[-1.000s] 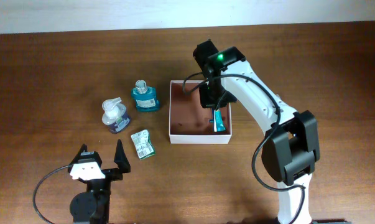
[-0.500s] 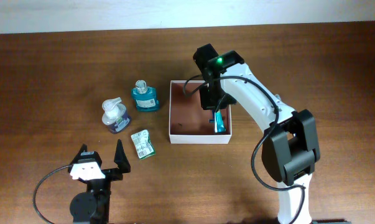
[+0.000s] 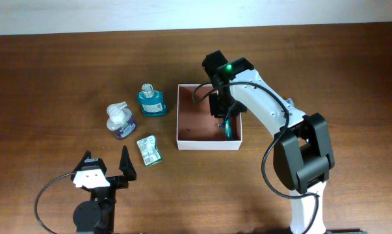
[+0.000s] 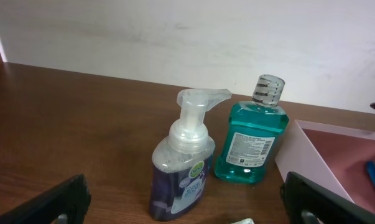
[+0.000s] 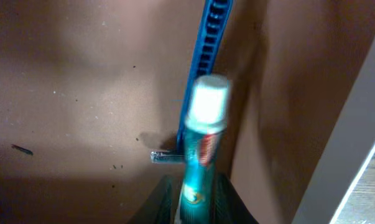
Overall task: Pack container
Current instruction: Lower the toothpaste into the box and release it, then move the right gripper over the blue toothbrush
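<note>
The container (image 3: 194,117), a square white-walled box with a pinkish-brown inside, sits mid-table; its corner shows in the left wrist view (image 4: 336,143). My right gripper (image 3: 225,116) is low inside its right side, part open, just letting go of a teal toothpaste tube (image 3: 229,129). In the right wrist view the tube (image 5: 199,143), white cap forward, sticks out of the jaws (image 5: 195,202) over a blue razor (image 5: 209,37) lying on the container floor (image 5: 81,93). My left gripper (image 3: 106,161) is open and empty near the front edge, its jaws (image 4: 184,214) facing the bottles.
A purple foam-pump soap bottle (image 3: 119,121) (image 4: 181,168) and a teal mouthwash bottle (image 3: 151,102) (image 4: 252,140) stand left of the container. A small green packet (image 3: 149,150) lies in front of them. The container's right wall (image 5: 355,137) is close beside the tube.
My right gripper has moved slightly toward the front and lower into the container with the toothpaste tube. The left arm has not moved.
</note>
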Robot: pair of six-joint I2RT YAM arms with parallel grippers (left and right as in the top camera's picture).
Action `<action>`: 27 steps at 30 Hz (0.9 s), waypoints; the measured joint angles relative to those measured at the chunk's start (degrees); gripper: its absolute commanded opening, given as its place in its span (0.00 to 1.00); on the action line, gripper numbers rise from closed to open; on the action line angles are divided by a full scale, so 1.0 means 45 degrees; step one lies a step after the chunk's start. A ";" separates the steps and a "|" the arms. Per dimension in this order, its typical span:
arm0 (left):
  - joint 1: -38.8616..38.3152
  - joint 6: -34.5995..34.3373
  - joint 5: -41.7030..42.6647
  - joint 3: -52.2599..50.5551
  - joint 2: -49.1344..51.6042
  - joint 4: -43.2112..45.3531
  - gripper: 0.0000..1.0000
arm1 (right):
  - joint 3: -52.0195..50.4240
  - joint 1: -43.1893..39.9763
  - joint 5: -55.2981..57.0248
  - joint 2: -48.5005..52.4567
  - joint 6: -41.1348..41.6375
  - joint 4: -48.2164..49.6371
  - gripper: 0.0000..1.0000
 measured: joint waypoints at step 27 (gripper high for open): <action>0.0000 0.0000 0.0000 0.0000 -0.0010 0.0000 0.99 | 0.7038 -0.2900 0.1452 -0.0005 -0.1491 -0.6441 0.18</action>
